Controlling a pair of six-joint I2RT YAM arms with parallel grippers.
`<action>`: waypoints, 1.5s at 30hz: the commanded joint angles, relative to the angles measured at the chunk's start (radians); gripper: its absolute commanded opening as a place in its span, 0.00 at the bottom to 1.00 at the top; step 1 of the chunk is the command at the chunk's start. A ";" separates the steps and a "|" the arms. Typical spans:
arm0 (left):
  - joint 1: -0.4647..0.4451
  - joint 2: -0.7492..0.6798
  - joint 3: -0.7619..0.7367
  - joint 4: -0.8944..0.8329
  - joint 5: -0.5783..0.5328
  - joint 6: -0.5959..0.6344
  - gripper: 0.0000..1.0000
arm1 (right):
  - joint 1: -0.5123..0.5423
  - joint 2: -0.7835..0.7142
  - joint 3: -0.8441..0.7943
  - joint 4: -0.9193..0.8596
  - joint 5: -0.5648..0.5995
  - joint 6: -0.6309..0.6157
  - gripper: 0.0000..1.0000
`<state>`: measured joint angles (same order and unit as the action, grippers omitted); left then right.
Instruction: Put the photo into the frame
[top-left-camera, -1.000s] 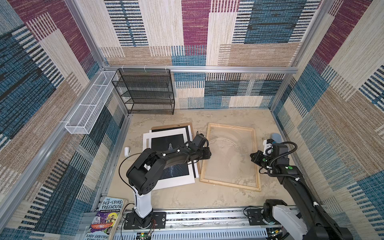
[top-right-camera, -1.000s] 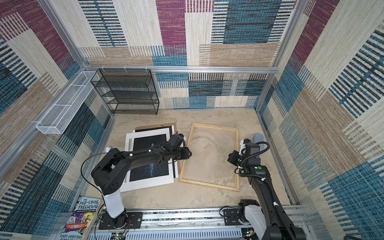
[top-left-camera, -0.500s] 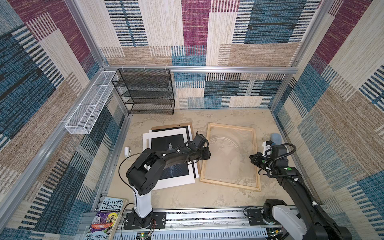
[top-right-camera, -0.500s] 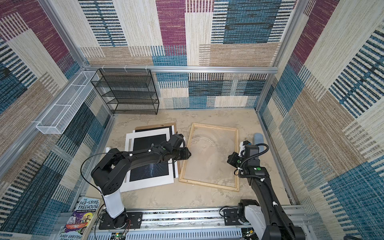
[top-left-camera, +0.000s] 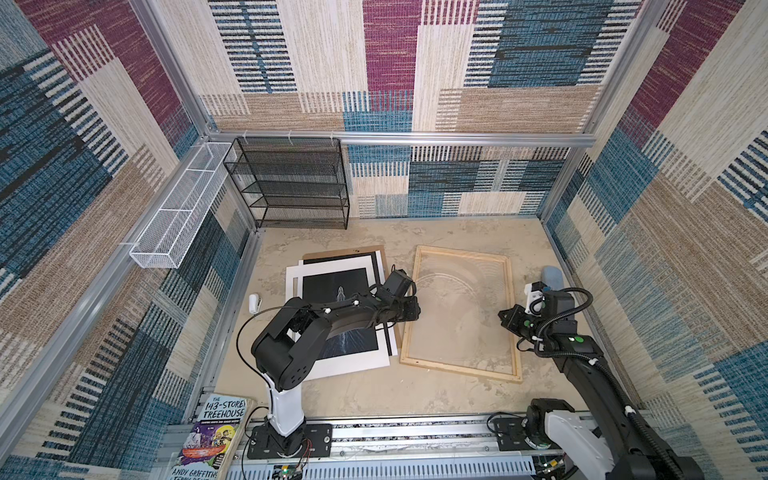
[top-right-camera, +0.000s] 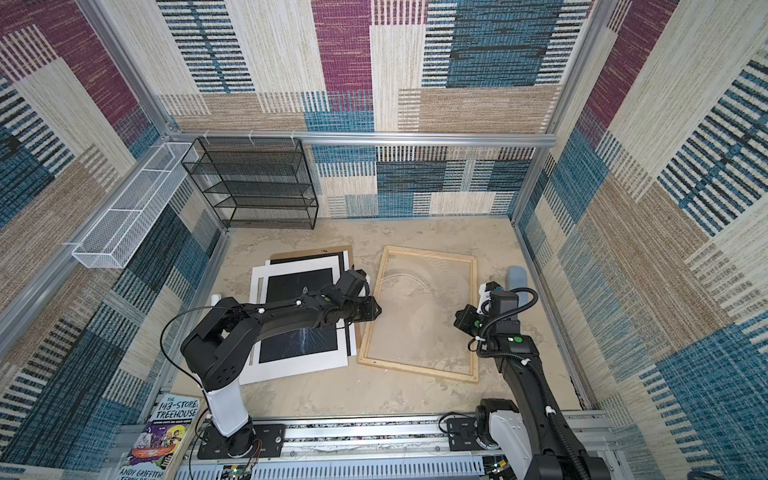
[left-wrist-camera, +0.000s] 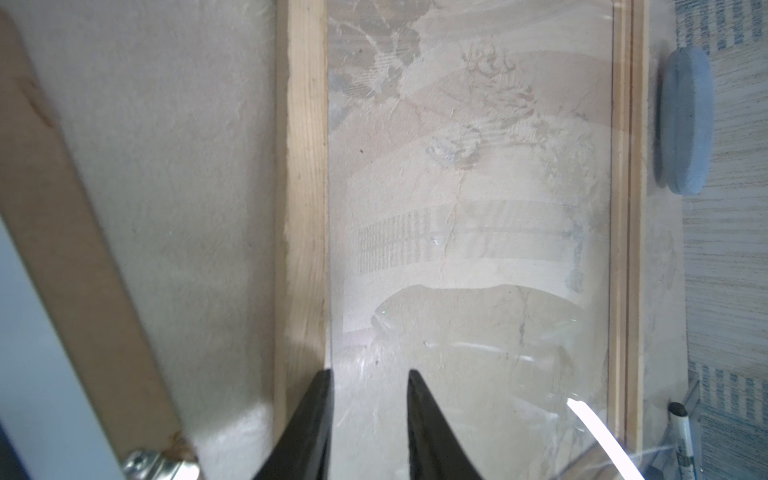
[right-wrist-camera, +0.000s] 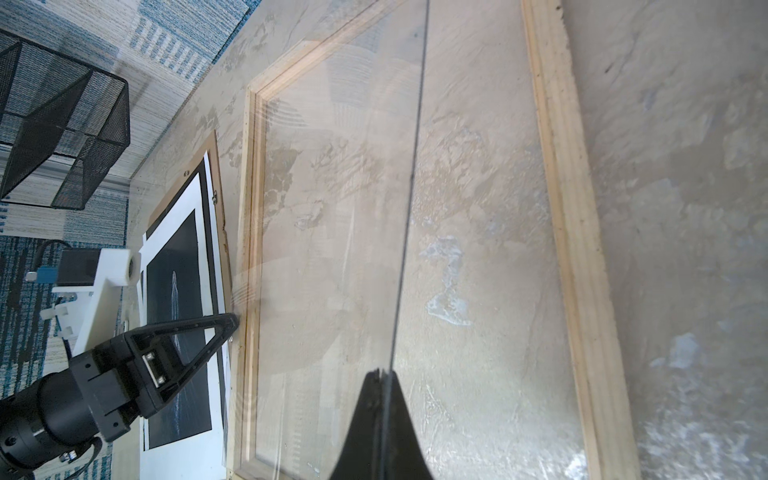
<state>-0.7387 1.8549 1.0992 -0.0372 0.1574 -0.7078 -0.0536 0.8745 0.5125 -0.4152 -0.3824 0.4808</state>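
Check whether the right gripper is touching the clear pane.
Touching. The right wrist view shows the right gripper shut on the pane's thin edge, which runs straight out from between its fingertips.

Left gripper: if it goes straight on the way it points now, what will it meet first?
Probably the clear pane, just inside the nearest wooden rail of the frame: the left gripper points across it, with its open fingers right at that rail's edge. The height is unclear.
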 joint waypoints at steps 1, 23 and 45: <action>-0.003 -0.013 -0.001 0.066 0.050 0.017 0.33 | 0.004 -0.005 -0.005 0.006 -0.056 -0.010 0.02; -0.004 -0.013 0.024 0.036 0.053 0.035 0.39 | 0.012 0.000 -0.009 0.009 -0.041 -0.008 0.02; -0.004 -0.002 0.069 -0.022 0.030 0.070 0.46 | 0.013 0.003 -0.006 0.006 -0.041 -0.010 0.02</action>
<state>-0.7399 1.8477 1.1465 -0.0910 0.1570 -0.7010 -0.0452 0.8776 0.5076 -0.4088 -0.3813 0.4812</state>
